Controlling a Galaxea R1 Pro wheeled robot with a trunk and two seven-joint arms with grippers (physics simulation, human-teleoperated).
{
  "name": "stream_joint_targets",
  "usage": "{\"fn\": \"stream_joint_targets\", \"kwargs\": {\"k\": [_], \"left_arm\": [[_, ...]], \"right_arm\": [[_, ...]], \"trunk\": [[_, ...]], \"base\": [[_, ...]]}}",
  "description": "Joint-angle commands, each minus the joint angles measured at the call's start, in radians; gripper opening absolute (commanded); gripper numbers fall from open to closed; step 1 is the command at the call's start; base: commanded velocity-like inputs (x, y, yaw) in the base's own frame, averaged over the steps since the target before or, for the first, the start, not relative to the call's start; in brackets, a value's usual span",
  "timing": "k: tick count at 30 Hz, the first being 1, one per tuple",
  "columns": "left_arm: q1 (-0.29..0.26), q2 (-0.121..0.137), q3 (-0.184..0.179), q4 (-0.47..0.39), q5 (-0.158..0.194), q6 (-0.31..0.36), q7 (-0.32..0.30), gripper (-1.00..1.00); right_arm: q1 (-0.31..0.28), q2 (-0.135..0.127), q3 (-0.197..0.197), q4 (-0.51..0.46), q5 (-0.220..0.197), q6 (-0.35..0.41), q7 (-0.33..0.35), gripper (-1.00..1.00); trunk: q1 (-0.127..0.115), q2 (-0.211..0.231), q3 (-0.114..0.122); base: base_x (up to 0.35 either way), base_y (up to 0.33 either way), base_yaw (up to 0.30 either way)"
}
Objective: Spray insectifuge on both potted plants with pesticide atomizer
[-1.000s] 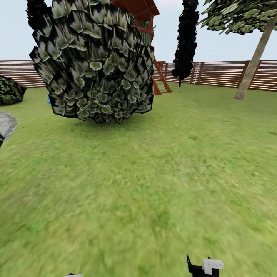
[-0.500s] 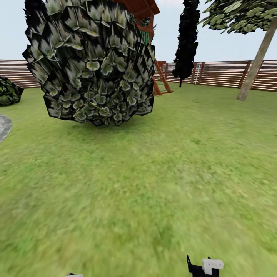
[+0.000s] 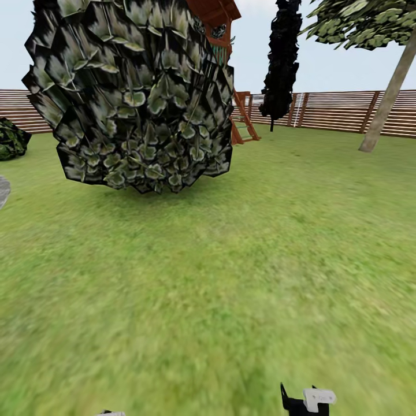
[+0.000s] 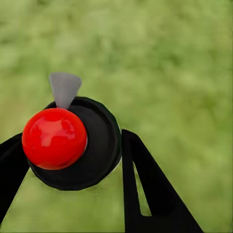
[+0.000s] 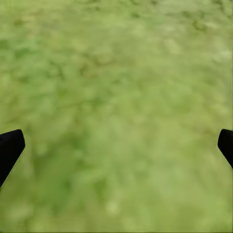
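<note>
The left gripper is clamped on the pesticide atomizer, a round black body with a smooth, glossy red ball on top and a flat grey nozzle tab jutting from its rim. One black finger presses the body's side next to the red ball; the other, a black finger with a triangular cut-out, touches the opposite side.

The right gripper has its jaws spread wide, with nothing between the two black fingertips but blurred, mottled green lawn beyond them.

In the head view the black-and-white end of the right arm pokes in at the lower edge. Ahead of it lies open grass, soft and patchy. Further ahead and toward the left side stands a large rounded bush of dark, scale-like leaves with pale green centres, partly hiding a reddish-brown wooden play tower with a slanted ladder. Beyond are a narrow dark columnar tree, a leaning tan trunk and a brown slatted wooden fence.
</note>
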Motion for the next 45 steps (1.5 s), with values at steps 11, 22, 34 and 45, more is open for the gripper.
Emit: {"fn": "stream_joint_targets", "kwargs": {"k": [11, 22, 34, 45], "left_arm": [[0.0, 0.0, 0.01, 0.0, 0.0, -0.001, -0.008, -1.0], [0.0, 0.0, 0.01, 0.0, 0.001, -0.001, -0.008, -1.0], [0.0, 0.002, 0.01, 0.0, 0.001, -0.001, -0.008, -1.0], [0.0, 0.003, 0.011, 0.0, 0.002, -0.002, -0.007, -1.0]], "right_arm": [[-0.001, 0.0, -0.008, 0.001, 0.009, -0.003, 0.0, 1.0], [-0.001, 0.0, -0.008, 0.001, 0.009, -0.003, 0.0, 1.0], [-0.001, 0.004, -0.008, 0.001, 0.007, -0.003, -0.004, 1.0], [-0.001, 0.006, -0.009, 0.001, 0.006, -0.003, -0.004, 1.0]], "trunk": [[0.0, 0.0, -0.001], [0.0, 0.0, -0.001], [0.0, 0.0, -0.003], [0.0, 0.0, -0.01]], "base": [[0.338, 0.0, 0.0], [0.338, 0.0, 0.0], [0.338, 0.0, 0.128], [0.338, 0.0, 0.269]]}}
